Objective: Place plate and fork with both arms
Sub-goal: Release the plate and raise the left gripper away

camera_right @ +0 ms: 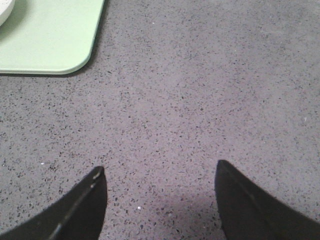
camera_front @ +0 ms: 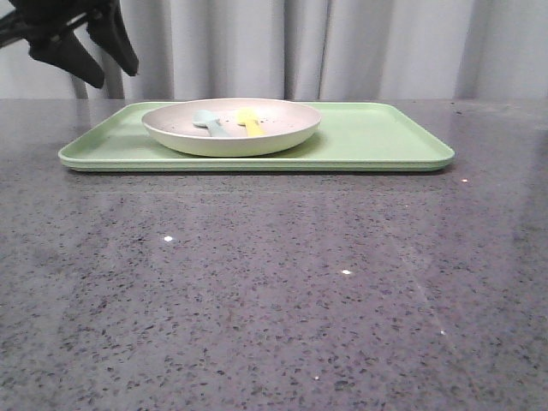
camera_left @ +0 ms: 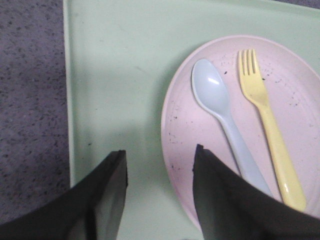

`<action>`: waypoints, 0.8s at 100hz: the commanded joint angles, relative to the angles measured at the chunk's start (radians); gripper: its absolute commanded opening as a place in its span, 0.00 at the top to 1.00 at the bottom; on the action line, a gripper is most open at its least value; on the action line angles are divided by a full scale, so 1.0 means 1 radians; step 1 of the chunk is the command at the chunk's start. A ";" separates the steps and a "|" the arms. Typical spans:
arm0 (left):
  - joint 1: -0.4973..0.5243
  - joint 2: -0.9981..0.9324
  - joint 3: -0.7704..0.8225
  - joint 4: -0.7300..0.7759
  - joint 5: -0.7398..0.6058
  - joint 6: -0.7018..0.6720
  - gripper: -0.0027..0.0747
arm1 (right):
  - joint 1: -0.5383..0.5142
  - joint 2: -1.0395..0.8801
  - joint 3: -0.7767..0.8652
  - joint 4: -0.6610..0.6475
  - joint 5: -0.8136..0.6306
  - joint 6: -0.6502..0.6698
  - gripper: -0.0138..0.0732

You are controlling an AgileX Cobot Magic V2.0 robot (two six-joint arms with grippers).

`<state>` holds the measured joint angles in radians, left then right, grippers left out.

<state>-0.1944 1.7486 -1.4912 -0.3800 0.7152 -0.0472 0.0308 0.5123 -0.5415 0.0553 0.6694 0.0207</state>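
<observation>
The off-white speckled plate rests on the left half of the light-green tray. In the plate lies the yellow fork, beside a pale blue spoon. My left gripper hangs open above the tray's left end, one finger over the bare tray and the other over the plate's rim, holding nothing. The right gripper is open over bare tabletop to the right of the tray and does not show in the front view.
The tray sits toward the back of a grey speckled table. Its rounded corner shows in the right wrist view. A pale curtain hangs behind the table.
</observation>
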 commanded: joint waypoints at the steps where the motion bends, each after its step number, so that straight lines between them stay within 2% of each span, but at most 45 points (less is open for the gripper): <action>1: 0.001 -0.125 0.023 0.011 -0.052 -0.008 0.58 | -0.005 0.012 -0.036 0.009 -0.063 -0.002 0.29; 20: 0.001 -0.334 0.224 0.044 -0.135 -0.007 0.68 | -0.005 0.012 -0.036 0.049 -0.029 -0.002 0.29; 41: 0.001 -0.590 0.434 0.088 -0.175 -0.007 0.70 | 0.013 0.042 -0.036 0.049 -0.019 -0.002 0.29; 70: 0.001 -0.873 0.646 0.110 -0.175 -0.007 0.93 | 0.067 0.122 -0.069 0.050 -0.017 -0.002 0.29; 80: 0.001 -0.940 0.690 0.110 -0.173 -0.007 0.98 | 0.068 0.159 -0.121 0.050 -0.013 -0.002 0.29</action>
<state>-0.1944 0.8659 -0.8066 -0.2621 0.6102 -0.0472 0.0969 0.6371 -0.5915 0.1037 0.7146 0.0207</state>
